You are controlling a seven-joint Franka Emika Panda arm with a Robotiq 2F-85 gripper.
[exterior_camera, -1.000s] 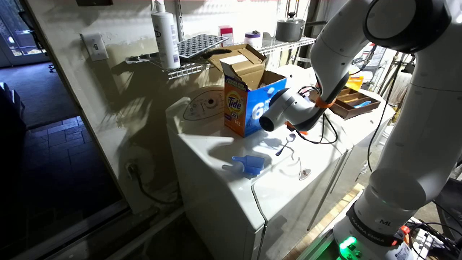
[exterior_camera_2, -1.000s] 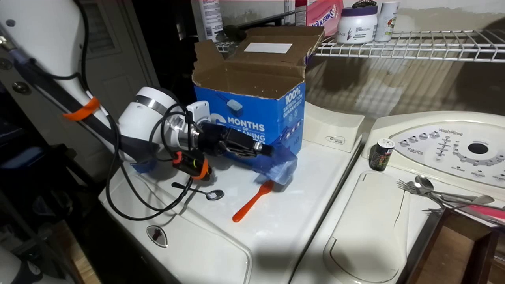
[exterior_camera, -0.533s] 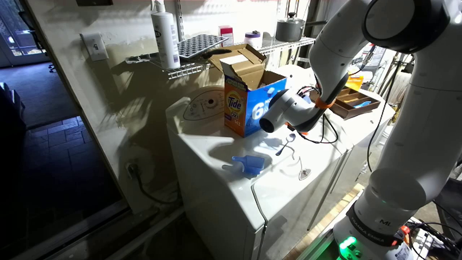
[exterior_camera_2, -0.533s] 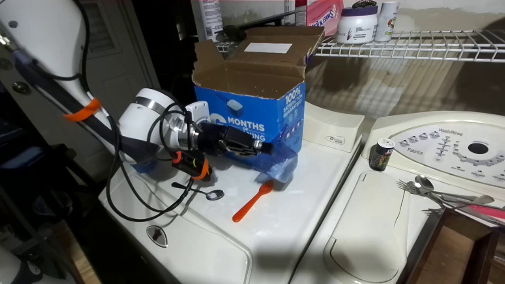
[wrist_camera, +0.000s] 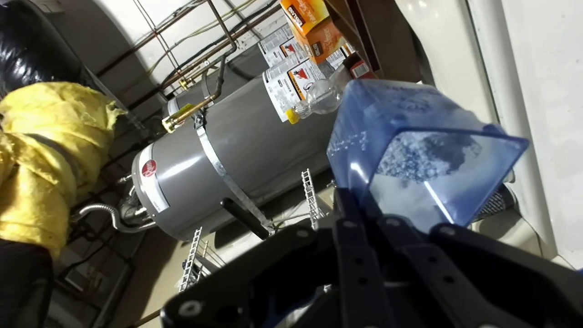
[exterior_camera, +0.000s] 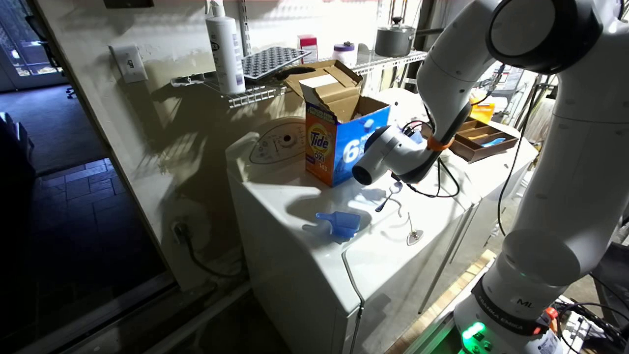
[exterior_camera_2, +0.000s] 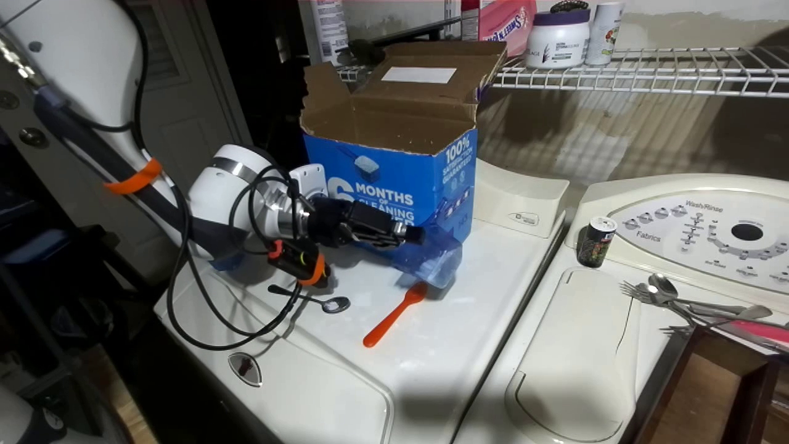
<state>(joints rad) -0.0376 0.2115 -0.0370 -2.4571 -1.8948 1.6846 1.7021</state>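
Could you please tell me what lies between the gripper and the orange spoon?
The blue scoop shows between the orange spoon and the gripper, which holds it, in an exterior view.

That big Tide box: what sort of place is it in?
Likely a home laundry corner, perhaps in a garage or utility room: a Wash/Rinse control panel, an open Tide box and, in the wrist view, a grey tank that looks like a water heater.

The arm (exterior_camera: 570,162) reaches over and down — its gripper (exterior_camera_2: 413,234) (closed tight) points sideways, nearly level.
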